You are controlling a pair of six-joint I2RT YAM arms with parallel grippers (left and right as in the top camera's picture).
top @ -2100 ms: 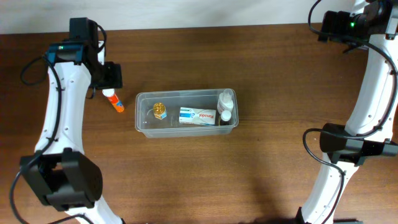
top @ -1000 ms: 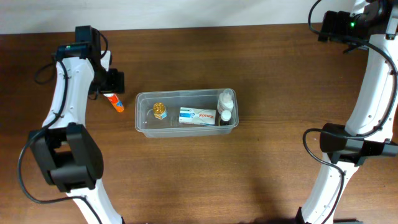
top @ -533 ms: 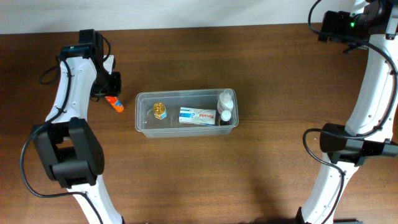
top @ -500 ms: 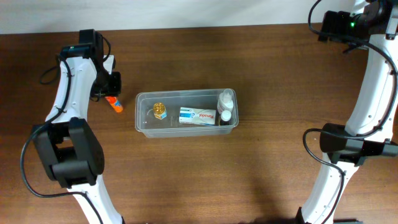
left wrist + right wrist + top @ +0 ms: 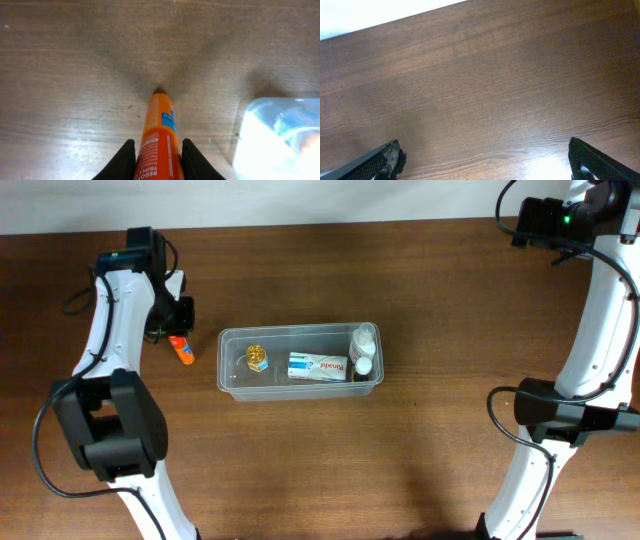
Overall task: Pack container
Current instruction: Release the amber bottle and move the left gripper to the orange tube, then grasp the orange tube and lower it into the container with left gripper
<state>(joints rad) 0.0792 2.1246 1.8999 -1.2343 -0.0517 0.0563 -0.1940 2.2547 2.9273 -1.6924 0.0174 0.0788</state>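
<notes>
Container (image 5: 300, 392) lies near left claw (image 5: 158, 152), which pinches orange tube (image 5: 156, 115).

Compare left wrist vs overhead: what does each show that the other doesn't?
Left wrist only: the left gripper with a finger against each side of the orange tube, plus its label print. Overhead only: what's inside the container: a gold-capped bottle, a white-and-blue box, two white bottles. Both: the tube beside the container.
</notes>
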